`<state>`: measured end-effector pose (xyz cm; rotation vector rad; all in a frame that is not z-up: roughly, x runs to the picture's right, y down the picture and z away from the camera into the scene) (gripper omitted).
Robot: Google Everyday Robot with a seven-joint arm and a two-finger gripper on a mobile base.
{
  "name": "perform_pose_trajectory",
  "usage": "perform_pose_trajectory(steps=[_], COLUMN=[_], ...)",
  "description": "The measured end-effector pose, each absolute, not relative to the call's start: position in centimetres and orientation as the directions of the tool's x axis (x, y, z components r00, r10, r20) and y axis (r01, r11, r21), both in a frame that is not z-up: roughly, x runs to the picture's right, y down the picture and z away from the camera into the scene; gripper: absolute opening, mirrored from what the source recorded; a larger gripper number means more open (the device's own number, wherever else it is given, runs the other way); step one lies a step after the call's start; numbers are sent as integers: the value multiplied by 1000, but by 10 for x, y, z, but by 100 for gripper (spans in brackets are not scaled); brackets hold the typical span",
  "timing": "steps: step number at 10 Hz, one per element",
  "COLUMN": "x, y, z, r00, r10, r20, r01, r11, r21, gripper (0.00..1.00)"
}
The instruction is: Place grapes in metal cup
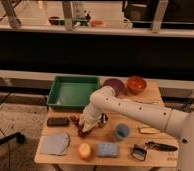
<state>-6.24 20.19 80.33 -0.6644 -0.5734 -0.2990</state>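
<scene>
The green tray (65,95) sits at the bench's (150,157) 11 o'clock corner, and nothing shows in it. At 12 o'clock stands a purple bowl (115,84), with an orange bowl (136,84) just beside it at its 3 o'clock; the two bowls both look empty. A blue cup (121,131) stands upright near the middle of the bench, and nothing can be made out inside it. The metal cup (104,119) shows only as a small dark shape just beside the arm's wrist, at 10 o'clock from the blue cup. It is mostly hidden, so its contents cannot be told.

The grapes (78,123) lie on the bench as a dark reddish cluster, at 6 o'clock from the tray and at 3 o'clock from a flat black object (57,121). The white arm reaches in from 3 o'clock and bends down, so the jaws sit low on the bunch, closed and pinching it, with grapes showing on both sides of the tip. The metal cup is near, at 2 o'clock from the jaws, and the blue cup is further off at 3 o'clock.

Along the near edge lie a grey-blue cloth (55,143), an apple (84,150) at 6 o'clock from the jaws, and a blue sponge (107,149).
</scene>
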Motion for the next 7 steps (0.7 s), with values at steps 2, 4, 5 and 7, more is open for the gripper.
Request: perform_pose_trajectory(steps=[2, 4, 5, 7], x=[-62, -61, -58, -52], y=[202, 202, 200, 186], z=[803, 802, 797, 769], r00=[805, 806, 807, 806], r10=[-81, -84, -99, -122], r20=[587, 585, 582, 579], r01=[435, 436, 434, 408], r11=[753, 754, 767, 824], r21=[-493, -492, -473, -393], gripper=[14, 14, 14, 14])
